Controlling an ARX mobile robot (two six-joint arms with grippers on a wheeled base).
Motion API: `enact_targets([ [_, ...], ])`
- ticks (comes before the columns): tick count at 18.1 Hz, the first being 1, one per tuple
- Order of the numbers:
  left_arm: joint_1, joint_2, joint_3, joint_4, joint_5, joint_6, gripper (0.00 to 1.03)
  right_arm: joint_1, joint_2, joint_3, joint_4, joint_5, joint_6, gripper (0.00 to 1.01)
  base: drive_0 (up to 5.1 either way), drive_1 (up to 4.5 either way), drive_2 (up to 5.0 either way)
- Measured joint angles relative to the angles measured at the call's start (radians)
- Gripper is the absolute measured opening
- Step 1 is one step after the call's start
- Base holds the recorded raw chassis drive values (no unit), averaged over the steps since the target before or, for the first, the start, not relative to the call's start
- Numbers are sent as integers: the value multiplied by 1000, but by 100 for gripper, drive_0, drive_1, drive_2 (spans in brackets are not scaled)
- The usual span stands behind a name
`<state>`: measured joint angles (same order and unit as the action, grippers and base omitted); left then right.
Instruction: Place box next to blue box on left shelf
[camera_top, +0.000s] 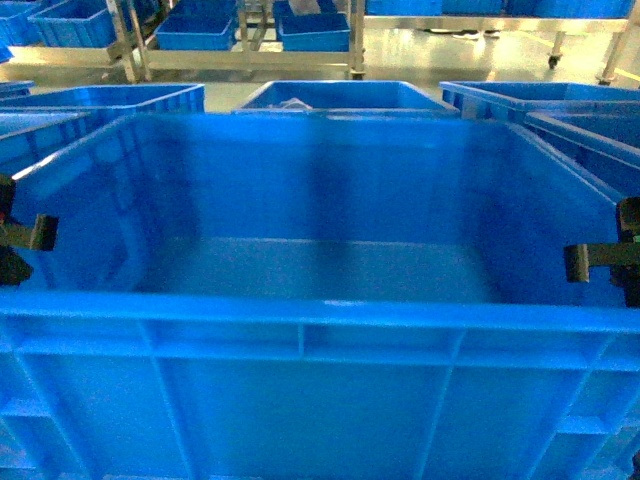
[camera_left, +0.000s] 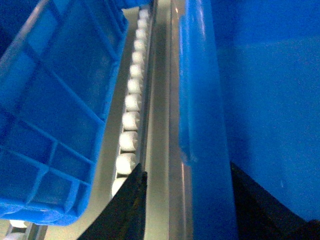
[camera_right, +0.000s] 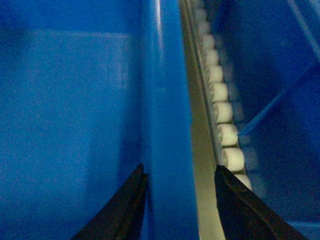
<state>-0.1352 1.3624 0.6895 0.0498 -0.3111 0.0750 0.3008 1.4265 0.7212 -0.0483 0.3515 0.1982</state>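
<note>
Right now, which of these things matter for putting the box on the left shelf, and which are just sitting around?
Job:
box, gripped at both side rims
left gripper
right gripper
shelf rollers
neighbouring blue box

Just around:
crates ahead
far racks with bins

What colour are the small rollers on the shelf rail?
White. The rollers show best in the left wrist view, beside the box.
</note>
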Motion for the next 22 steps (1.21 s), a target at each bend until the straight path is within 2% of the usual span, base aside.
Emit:
enact_targets([
  [3,1,-47,3,73,-22,-25,63,7,-60,-14,130,4,-23,58,0,0,0],
  [5,0,-134,26,144,-2,-59,84,15,-174,-11,316,23,-59,80,0,0,0],
  [6,0,-159,41,164,10,-71,97,22,-215,-10,359,28,-69,93,0,0,0],
  [7,1,-172,41,169,10,-70,98,21,-230,-15,364,35,-69,100,0,0,0],
  [9,8,-177,19,190,-11,-55,98,27,-233,-64,373,119,-111,98,0,0,0],
  [11,12,-178,17,190,-15,-47,98,27,-233,-66,379,129,-126,98,0,0,0],
  [12,32,-180,-32,349,66,-53,91,27,-233,-66,385,126,-132,98,0,0,0],
  [13,48,-220,-128,494,179,-61,79,-3,-246,-131,571,13,-158,87,0,0,0],
  [14,56,-266,-218,569,226,-68,66,-35,-298,-222,672,-66,-172,74,0,0,0],
  [16,74,-336,-328,616,248,-69,39,-94,-391,-359,722,-136,-182,47,0,0,0],
  [17,119,-376,-380,619,304,-69,26,-116,-429,-409,724,-162,-185,34,0,0,0],
  [18,140,-409,-419,624,302,-70,14,-135,-471,-453,724,-182,-188,21,0,0,0],
  [19,138,-453,-459,624,308,-73,0,-157,-515,-490,723,-205,-190,6,0,0,0],
  [20,134,-490,-490,617,311,-72,1,-173,-555,-523,716,-222,-193,2,0,0,0],
  [22,135,-563,-542,594,311,-72,1,-203,-632,-576,689,-249,-193,2,0,0,0],
])
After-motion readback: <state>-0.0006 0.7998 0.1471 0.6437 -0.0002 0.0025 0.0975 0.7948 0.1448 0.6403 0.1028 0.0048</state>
